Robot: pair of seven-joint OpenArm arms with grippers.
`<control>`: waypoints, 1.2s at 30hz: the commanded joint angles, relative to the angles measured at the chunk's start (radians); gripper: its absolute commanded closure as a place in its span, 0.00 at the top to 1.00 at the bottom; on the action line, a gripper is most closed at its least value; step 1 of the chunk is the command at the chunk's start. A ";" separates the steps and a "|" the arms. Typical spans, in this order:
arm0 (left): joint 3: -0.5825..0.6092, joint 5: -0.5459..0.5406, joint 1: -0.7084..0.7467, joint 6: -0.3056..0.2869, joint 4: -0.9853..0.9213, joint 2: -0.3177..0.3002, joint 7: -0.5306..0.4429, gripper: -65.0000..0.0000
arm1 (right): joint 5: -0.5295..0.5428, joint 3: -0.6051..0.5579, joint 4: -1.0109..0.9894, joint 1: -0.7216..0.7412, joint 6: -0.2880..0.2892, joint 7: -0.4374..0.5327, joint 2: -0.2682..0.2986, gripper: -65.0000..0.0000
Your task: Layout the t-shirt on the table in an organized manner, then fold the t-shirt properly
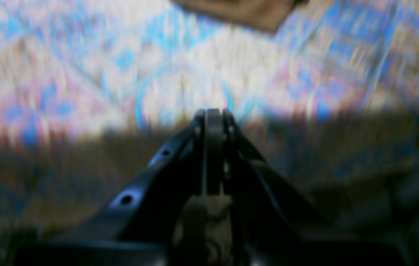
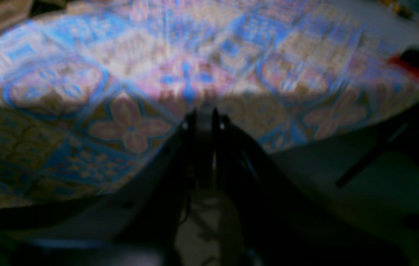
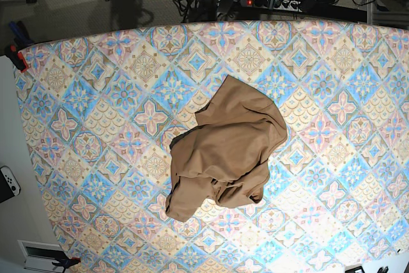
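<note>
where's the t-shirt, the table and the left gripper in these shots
t-shirt (image 3: pixel 227 148), base view, middle of the crumpled tan cloth
table (image 3: pixel 96 126), base view, bare patterned cover beside the shirt
left gripper (image 1: pixel 213 112), left wrist view, tips of the closed fingers

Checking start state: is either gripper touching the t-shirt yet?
Apart. The base view shows the t-shirt crumpled alone on the table, no arm near it.

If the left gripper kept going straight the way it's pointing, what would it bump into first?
Probably the table. The shut left gripper points at bare patterned cloth, and the t-shirt lies farther ahead. The picture is blurry, so that's a guess.
</note>
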 commanded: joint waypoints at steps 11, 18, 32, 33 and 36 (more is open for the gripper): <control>0.004 0.002 0.019 -0.001 0.371 0.002 0.235 0.00 | 0.007 -0.009 0.558 -0.077 0.002 -0.417 0.001 0.01; 0.004 -0.001 -0.087 -0.001 0.608 0.002 0.708 0.00 | 0.005 -0.061 0.726 -0.066 0.002 -0.798 0.007 0.01; -0.005 -0.006 -0.440 -0.001 0.687 -0.001 1.415 0.00 | 0.004 -0.285 0.758 0.351 0.002 -1.419 0.076 0.01; -0.005 -0.007 -0.460 -0.001 0.687 -0.001 1.441 0.00 | 0.004 -0.285 0.758 0.372 0.002 -1.445 0.076 0.01; -0.005 -0.007 -0.492 -0.001 0.687 -0.001 1.473 0.00 | 0.004 -0.285 0.758 0.420 0.002 -1.496 0.076 0.01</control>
